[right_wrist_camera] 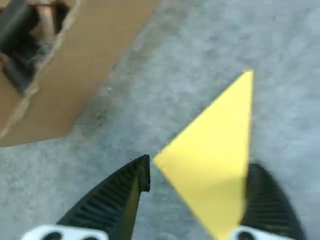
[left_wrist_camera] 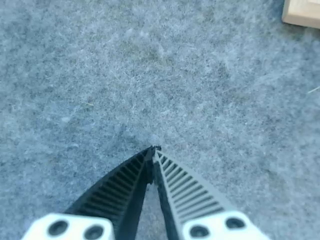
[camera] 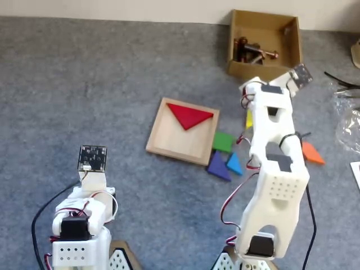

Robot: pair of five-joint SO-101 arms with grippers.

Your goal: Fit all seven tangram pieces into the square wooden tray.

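The square wooden tray (camera: pixel 169 143) lies mid-table with a red triangle (camera: pixel 189 115) inside it. Just right of the tray sit a green square (camera: pixel 223 141), a purple piece (camera: pixel 218 166) and a blue triangle (camera: pixel 234 163). An orange piece (camera: pixel 312 153) lies right of the right arm (camera: pixel 274 169). My right gripper (right_wrist_camera: pixel 202 165) is open around the yellow triangle (right_wrist_camera: pixel 212 170), which spans from one finger to the other; a sliver of the yellow triangle (camera: pixel 248 118) peeks out beside the arm. My left gripper (left_wrist_camera: pixel 154 150) is shut and empty over bare carpet, with a tray corner (left_wrist_camera: pixel 302 12) far off.
A cardboard box (camera: pixel 263 66) holding metal parts stands at the back right, close beyond the right gripper; its wall (right_wrist_camera: pixel 75 75) is near the fingers. Cables and a plastic bag (camera: pixel 349 126) lie at the right edge. Grey carpet stretches to the left of the tray.
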